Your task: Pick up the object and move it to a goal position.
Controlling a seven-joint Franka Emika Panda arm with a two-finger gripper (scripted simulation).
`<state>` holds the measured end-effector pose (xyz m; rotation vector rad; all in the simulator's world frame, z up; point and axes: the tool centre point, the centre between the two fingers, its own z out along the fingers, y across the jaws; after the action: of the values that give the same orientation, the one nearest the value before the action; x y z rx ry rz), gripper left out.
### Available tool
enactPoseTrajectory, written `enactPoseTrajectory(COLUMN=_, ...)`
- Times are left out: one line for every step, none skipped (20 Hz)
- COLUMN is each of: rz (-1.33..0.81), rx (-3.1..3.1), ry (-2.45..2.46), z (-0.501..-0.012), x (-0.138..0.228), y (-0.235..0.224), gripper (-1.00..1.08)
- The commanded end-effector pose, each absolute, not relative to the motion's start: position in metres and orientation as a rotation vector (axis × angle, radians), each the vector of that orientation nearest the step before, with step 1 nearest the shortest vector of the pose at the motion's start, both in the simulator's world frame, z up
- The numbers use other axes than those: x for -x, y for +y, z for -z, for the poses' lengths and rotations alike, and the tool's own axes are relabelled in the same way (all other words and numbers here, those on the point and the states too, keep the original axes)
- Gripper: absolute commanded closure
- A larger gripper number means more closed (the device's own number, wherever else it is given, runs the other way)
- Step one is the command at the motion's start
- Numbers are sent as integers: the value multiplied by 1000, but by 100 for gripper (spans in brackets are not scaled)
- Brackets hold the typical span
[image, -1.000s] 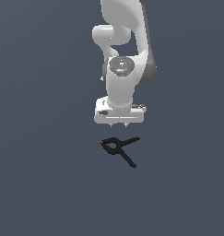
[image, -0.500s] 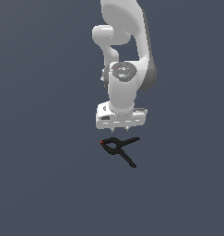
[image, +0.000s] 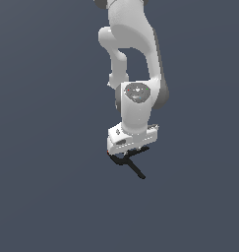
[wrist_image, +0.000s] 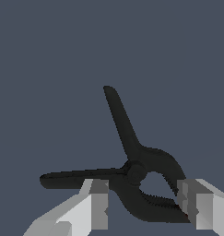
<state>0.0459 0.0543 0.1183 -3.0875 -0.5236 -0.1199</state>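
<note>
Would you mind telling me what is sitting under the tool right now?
The black spring clamp lies on the grey floor under the tool, its ring-like middle between the open fingers. In the exterior view the tool covers part of the clamp's head; both handles show.

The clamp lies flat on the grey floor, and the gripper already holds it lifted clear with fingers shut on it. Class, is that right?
Not quite. In the wrist view the gripper is open, its fingers either side of the clamp, not shut. The clamp does lie on the floor.
</note>
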Motion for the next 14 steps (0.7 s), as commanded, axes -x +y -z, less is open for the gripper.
enactPoseTrajectory(rz=163, rx=3064, ry=-647, z=-107, x=-58, y=61, gripper=-20)
enactPoseTrajectory(rz=181, rx=3053, ry=-696, z=-102, x=-63, y=63, gripper=-20)
enactPoseTrajectory(rz=198, rx=3042, ry=-744, z=-97, x=-68, y=66, gripper=-20)
enactPoseTrajectory(rz=216, rx=3030, ry=-791, z=-93, x=-72, y=69, gripper=-20)
enactPoseTrajectory(rz=234, rx=3017, ry=-836, z=-88, x=-76, y=71, gripper=-20)
enactPoseTrajectory(rz=250, rx=3005, ry=-878, z=-84, x=-80, y=74, gripper=-20)
enactPoseTrajectory(rz=266, rx=2993, ry=-918, z=-80, x=-84, y=76, gripper=-20)
enactPoseTrajectory(rz=280, rx=2981, ry=-954, z=-77, x=-87, y=78, gripper=-20)
enactPoseTrajectory(rz=294, rx=2969, ry=-988, z=-73, x=-90, y=80, gripper=-20)
enactPoseTrajectory(rz=307, rx=2958, ry=-1019, z=-70, x=-93, y=82, gripper=-20)
enactPoseTrajectory(rz=319, rx=2948, ry=-1048, z=-67, x=-96, y=84, gripper=-20)
enactPoseTrajectory(rz=331, rx=2938, ry=-1074, z=-64, x=-98, y=85, gripper=-20)
enactPoseTrajectory(rz=341, rx=2929, ry=-1098, z=-62, x=-100, y=87, gripper=-20)
enactPoseTrajectory(rz=350, rx=2921, ry=-1119, z=-59, x=-102, y=88, gripper=-20)
